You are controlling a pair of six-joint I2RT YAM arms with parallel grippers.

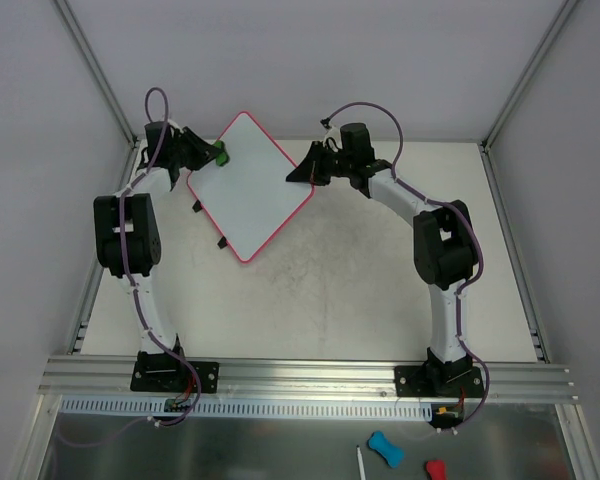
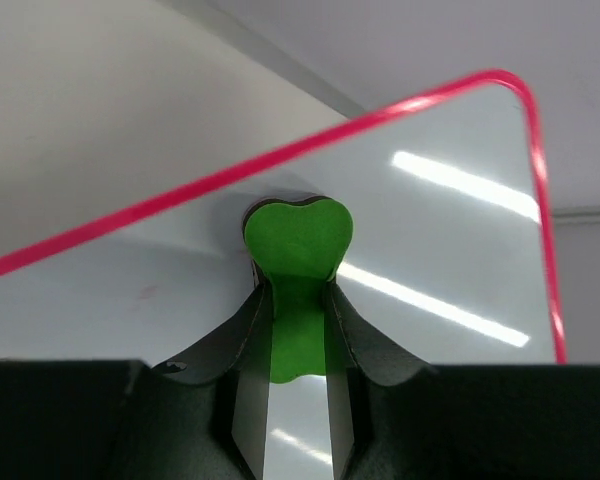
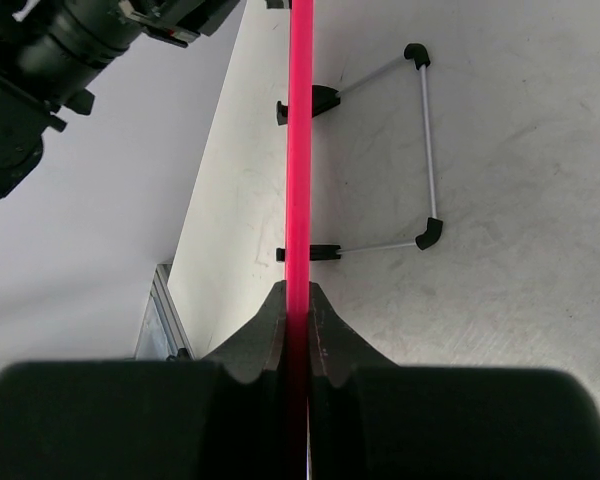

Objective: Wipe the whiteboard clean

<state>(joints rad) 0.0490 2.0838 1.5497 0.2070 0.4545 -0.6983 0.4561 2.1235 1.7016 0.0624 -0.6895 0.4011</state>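
The whiteboard [image 1: 248, 183] is a white square with a pink-red rim, held tilted above the table at the back. Its face [image 2: 450, 250] looks bare of marks. My right gripper [image 1: 302, 172] is shut on the board's right corner; in the right wrist view the pink rim [image 3: 300, 150] runs edge-on between the jaws of that gripper [image 3: 298, 300]. My left gripper [image 1: 208, 152] is shut on a green eraser [image 1: 221, 154], which rests on the board near its upper left edge. In the left wrist view the green eraser [image 2: 298, 245] sticks out from that gripper [image 2: 298, 300].
A wire stand [image 3: 420, 150] with black clips is fixed to the board's lower left edge and sticks out behind it. A blue object [image 1: 385, 448], a red object [image 1: 435, 470] and a white pen [image 1: 361, 464] lie on the near shelf.
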